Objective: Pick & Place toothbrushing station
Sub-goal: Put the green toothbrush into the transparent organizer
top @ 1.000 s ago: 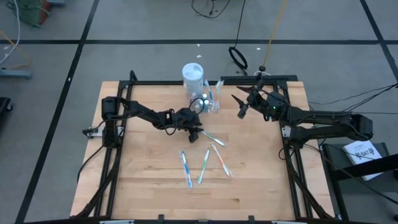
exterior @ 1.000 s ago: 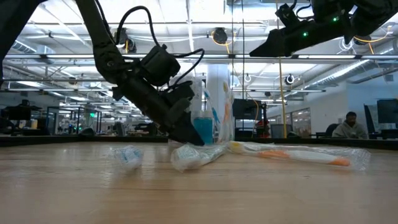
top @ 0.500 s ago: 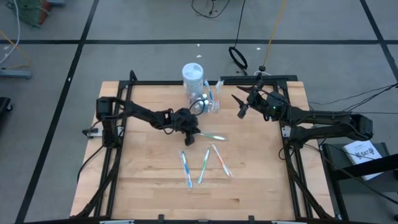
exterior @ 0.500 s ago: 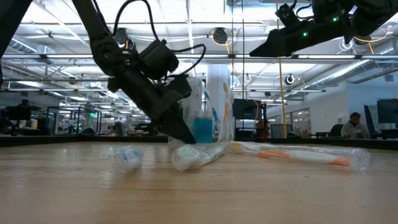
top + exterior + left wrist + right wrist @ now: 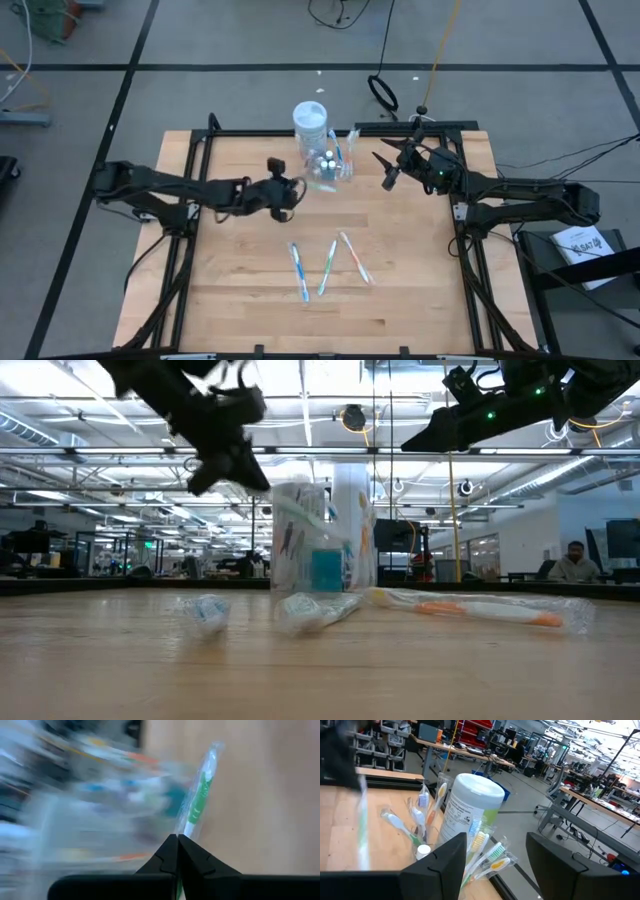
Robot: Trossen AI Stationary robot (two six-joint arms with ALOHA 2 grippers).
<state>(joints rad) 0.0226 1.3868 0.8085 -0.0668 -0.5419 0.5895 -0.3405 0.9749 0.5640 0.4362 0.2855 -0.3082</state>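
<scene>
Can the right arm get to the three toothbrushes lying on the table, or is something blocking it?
Probably yes. The right gripper hangs open above the table, holding nothing. The three toothbrushes lie on bare wood with nothing between. The left gripper, shut on a green toothbrush, is off to the side.

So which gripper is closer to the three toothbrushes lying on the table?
Left. The left gripper hangs just above-left of the three toothbrushes; the right gripper waits farther off, near the table's back.

toothbrush [image 5: 200,800]: green, white | jar lid [image 5: 479,787]: white | table [image 5: 240,280]: light wood
</scene>
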